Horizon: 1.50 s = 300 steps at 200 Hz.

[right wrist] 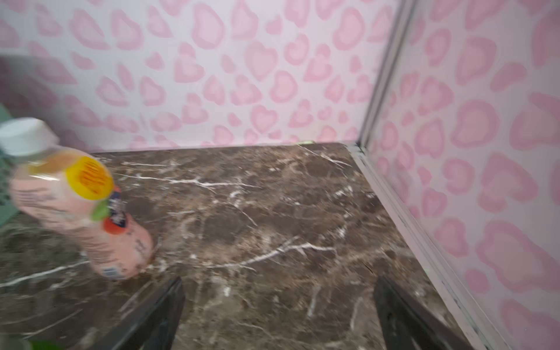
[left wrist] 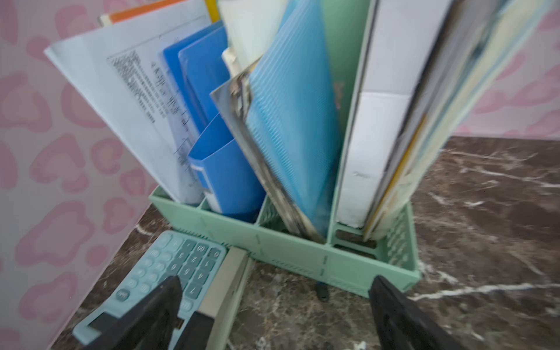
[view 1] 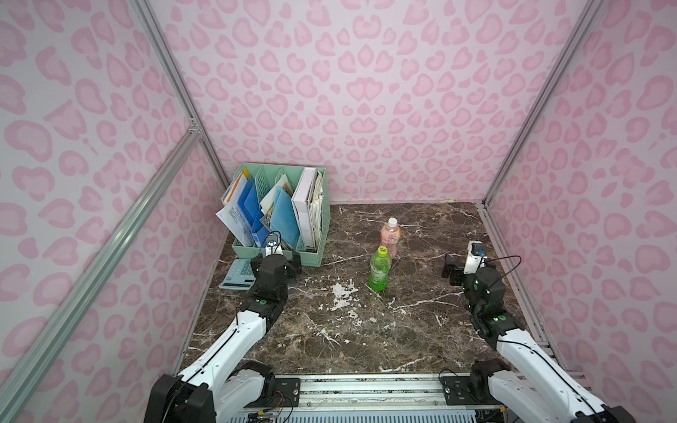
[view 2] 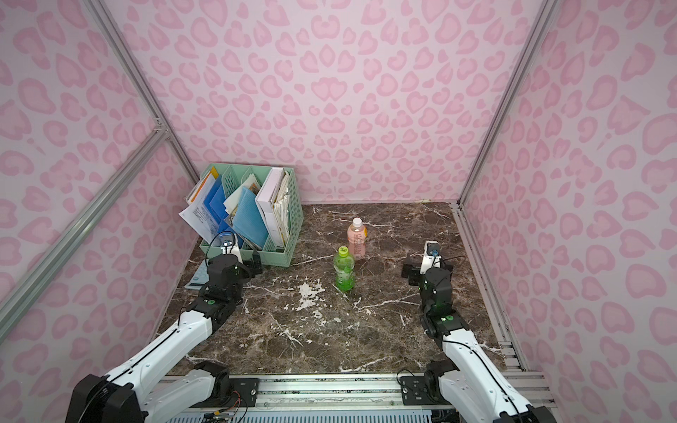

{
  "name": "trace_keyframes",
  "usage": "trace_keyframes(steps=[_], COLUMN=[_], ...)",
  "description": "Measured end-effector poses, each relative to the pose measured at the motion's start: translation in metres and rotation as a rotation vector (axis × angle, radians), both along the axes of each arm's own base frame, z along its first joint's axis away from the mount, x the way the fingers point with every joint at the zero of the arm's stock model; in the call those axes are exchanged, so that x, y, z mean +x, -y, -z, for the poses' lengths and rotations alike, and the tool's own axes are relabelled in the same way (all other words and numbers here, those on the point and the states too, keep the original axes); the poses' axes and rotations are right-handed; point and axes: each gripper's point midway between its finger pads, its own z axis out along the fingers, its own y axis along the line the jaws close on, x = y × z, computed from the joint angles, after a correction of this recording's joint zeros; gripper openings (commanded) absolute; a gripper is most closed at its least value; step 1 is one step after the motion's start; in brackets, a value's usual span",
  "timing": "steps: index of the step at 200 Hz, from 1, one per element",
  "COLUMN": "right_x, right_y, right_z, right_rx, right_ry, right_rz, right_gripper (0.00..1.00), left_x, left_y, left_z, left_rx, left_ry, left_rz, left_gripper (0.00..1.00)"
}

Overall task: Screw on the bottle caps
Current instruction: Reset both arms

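My left claw (left wrist: pixel 275 278) and right claw (right wrist: pixel 279 280) are both spread, empty. Off right claw's left: pale pink plastic bottle (view 1: pixel 390 240), white screw cap (view 1: pixel 392 221); taller green plastic bottle (view 1: pixel 380 273), yellow-green cap (view 1: pixel 382 250). Light, tippy, I'd pinch cap sides

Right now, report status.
Left end effector, right end effector open, empty. Green bottle, pink bottle upright, yellow-green cap, white cap on. File organizer close to left.

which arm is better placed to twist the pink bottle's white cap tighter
Right, likely. The right end effector sits nearer the pink bottle, whose white cap shows in its wrist view; the left end effector faces the file rack.
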Motion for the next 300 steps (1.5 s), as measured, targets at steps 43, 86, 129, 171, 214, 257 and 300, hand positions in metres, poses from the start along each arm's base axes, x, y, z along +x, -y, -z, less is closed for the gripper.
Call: trace_keyframes(steps=[43, 86, 129, 171, 214, 257, 300], right_x=[0.010, 0.024, 0.034, 0.052, 0.052, 0.053, 0.053], right_y=[0.023, 0.025, 0.029, 0.030, 0.028, 0.023, 0.022], right_z=[0.059, 0.070, 0.073, 0.055, 0.059, 0.058, 0.058], right_rx=[-0.020, -0.070, -0.064, -0.039, -0.036, -0.043, -0.043], right_ry=[-0.057, 0.008, 0.068, 0.122, 0.096, 0.095, 0.095], right_rz=[0.057, 0.025, -0.021, -0.040, -0.052, -0.079, -0.084], right_gripper=[0.99, 0.99, 0.98, 0.99, 0.99, 0.99, 0.99], left_x=[0.007, 0.033, 0.046, 0.053, 0.052, 0.052, 0.052], left_y=[-0.038, -0.022, -0.019, -0.025, -0.022, -0.022, -0.021], left_z=[0.062, 0.107, 0.110, 0.105, 0.106, 0.106, 0.106], left_rx=[0.014, -0.013, -0.085, -0.112, -0.125, -0.124, -0.124], left_ry=[-0.136, -0.209, -0.182, -0.168, -0.168, -0.169, -0.169], left_rz=[-0.059, 0.094, 0.177, 0.169, 0.169, 0.169, 0.170], left_gripper=[0.99, 0.99, 0.99, 0.99, 0.99, 0.99, 0.99])
